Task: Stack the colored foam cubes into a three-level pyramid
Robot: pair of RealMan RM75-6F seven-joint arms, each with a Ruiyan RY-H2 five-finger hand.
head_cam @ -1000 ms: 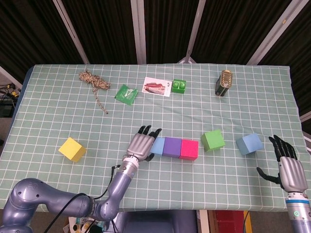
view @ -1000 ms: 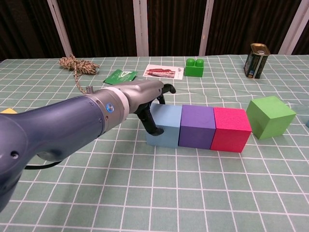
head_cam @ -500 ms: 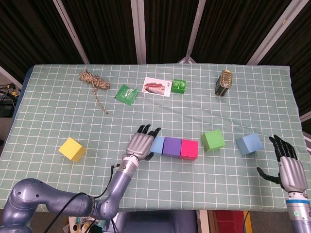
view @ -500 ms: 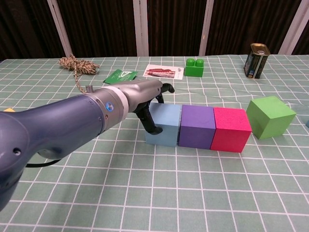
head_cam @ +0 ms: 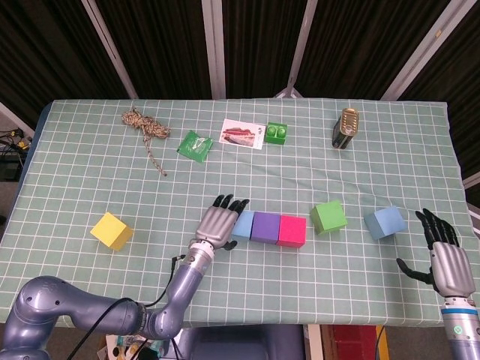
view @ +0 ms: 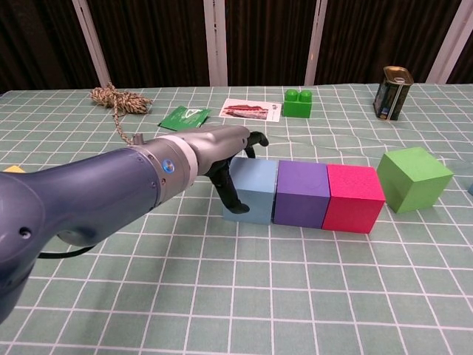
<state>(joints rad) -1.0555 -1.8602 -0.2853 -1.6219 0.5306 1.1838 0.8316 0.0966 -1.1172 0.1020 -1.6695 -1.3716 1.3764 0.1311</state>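
Resting against the left end of a three-cube row, the left robot hand (head_cam: 218, 222) has its fingers extended and apart, holding nothing; the dark fingertips (view: 228, 191) are at the near and far sides of the light blue cube (view: 251, 191). Row order, robot's left to right: light blue cube, purple cube (view: 301, 194), pink cube (view: 353, 197), all touching side by side on the bench (head_cam: 75, 172), which carries a green checked cloth. Green cube (head_cam: 328, 216) sits just to the right of the pink one, apart from it and turned slightly off the row's line. Second light blue cube (head_cam: 385, 223) lies further right, near the right robot hand (head_cam: 444, 258). That hand hovers by the bench's near right corner with fingers spread and empty; only the head view shows it. Yellow cube (head_cam: 111, 230) sits alone, well apart on the left side. No cube is stacked on another; all six lie at bench level. Along the far side: coil of twine (head_cam: 142, 124), green packet (head_cam: 195, 145), printed card (head_cam: 242, 134), green toy brick (head_cam: 276, 133), upright olive tin (head_cam: 346, 128).
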